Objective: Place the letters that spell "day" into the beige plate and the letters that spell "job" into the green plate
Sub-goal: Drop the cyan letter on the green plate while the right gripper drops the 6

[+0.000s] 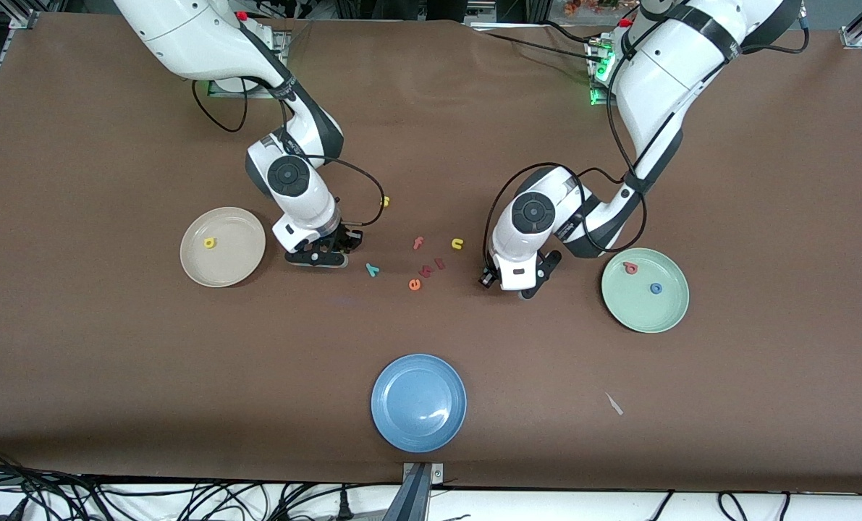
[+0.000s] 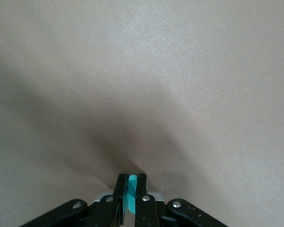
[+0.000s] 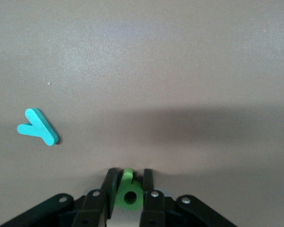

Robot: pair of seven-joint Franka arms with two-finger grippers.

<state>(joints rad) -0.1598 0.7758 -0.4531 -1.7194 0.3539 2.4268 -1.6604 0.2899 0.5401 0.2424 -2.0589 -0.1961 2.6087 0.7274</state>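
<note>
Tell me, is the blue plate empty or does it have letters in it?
Empty. The blue plate shows only its plain blue surface in the front view; no letters lie in it.

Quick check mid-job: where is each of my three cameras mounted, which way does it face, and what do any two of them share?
Front view: high across the table, facing both bases; shows both arms, three plates, loose letters.
Left wrist view: on the left arm's wrist, looking down at the cloth; left claw shut on a teal letter.
Right wrist view: on the right arm's wrist, looking down; right claw shut on the green "d".
Shared: the teal "y" shows in front and right wrist views.
</note>
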